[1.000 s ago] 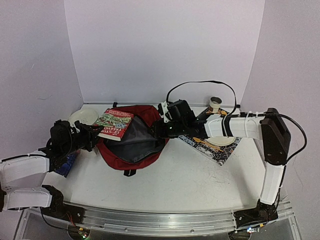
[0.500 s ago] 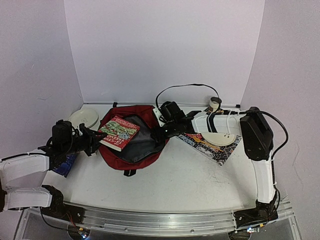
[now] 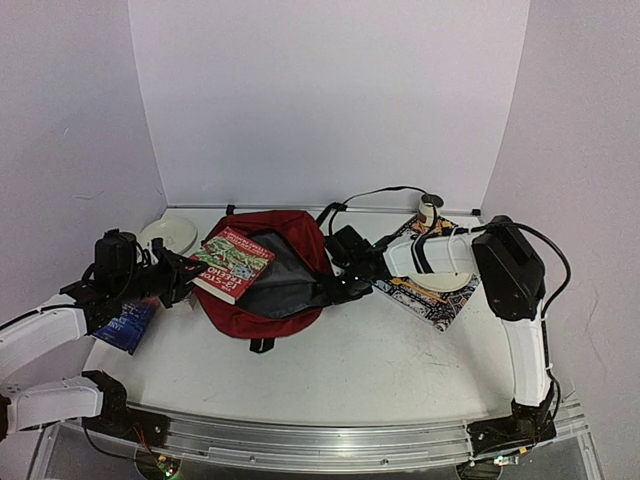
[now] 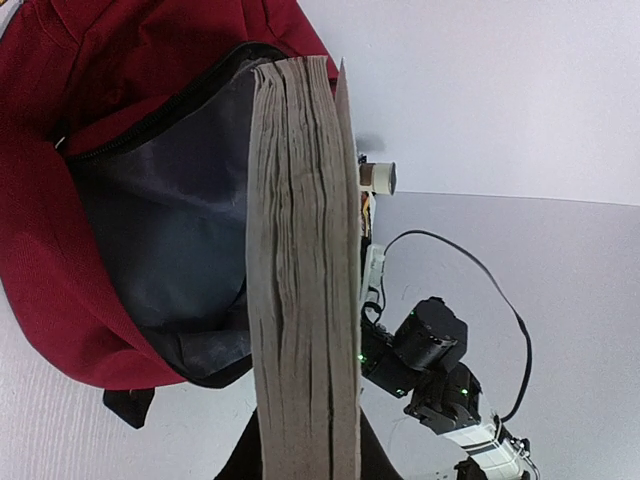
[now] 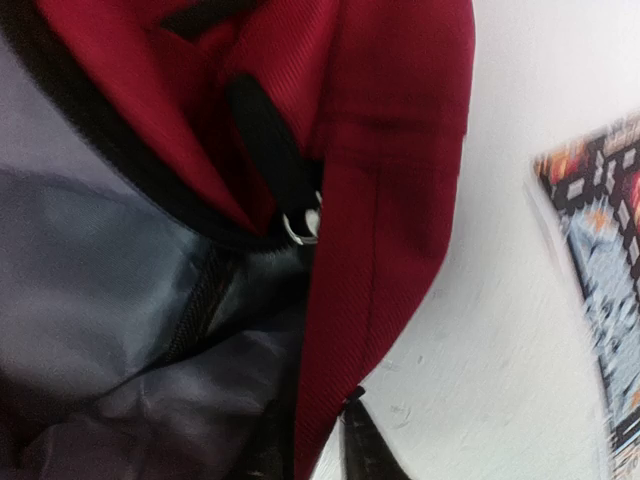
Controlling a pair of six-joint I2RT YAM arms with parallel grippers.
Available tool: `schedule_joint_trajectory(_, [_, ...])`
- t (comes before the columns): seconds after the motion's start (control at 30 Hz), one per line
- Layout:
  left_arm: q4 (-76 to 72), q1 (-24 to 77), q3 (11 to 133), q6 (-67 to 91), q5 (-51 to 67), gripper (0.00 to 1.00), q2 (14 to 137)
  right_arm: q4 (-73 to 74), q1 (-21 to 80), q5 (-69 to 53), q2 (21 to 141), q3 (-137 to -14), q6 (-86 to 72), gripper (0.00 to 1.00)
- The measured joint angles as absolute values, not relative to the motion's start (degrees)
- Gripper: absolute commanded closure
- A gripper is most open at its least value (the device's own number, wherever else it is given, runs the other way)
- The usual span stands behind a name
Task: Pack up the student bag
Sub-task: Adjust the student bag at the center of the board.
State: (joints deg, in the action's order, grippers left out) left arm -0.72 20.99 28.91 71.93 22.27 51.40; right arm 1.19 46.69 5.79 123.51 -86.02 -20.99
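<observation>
We're hovering the red-and-green paperback book (image 3: pixel 232 265), clamped in our left gripper (image 3: pixel 188 272), over the dark red fabric backpack (image 3: pixel 290 232). Our right gripper (image 5: pixel 318 452) is pinching its rim open, and nothing's showing inside yet.

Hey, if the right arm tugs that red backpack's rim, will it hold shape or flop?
Likely flops: the student bag is soft fabric, and its grey lining looks creased and slack. It would probably drag across the table rather than lift whole. The woven cloth seems unlikely to slip.
</observation>
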Motion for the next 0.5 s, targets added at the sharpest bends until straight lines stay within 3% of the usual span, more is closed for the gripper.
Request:
schedule_joint_trajectory(0.13, [1.73, 20.99, 28.76, 72.07, 22.33, 1.0, 48.25, 1.25, 47.96, 6.51, 121.99, -82.37, -24.17, 1.0])
schedule_joint_trajectory(0.37, [5.52, 20.99, 28.25, 72.06, 23.32, 1.0, 45.31, 4.79, 55.61, 9.92, 116.06, -77.78, -34.67, 1.0])
schedule_joint_trajectory(0.5, [7.6, 20.99, 27.37, 72.04, 23.92, 1.0, 44.72, 6.41, 61.46, 10.87, 113.6, -76.15, -40.14, 0.89])
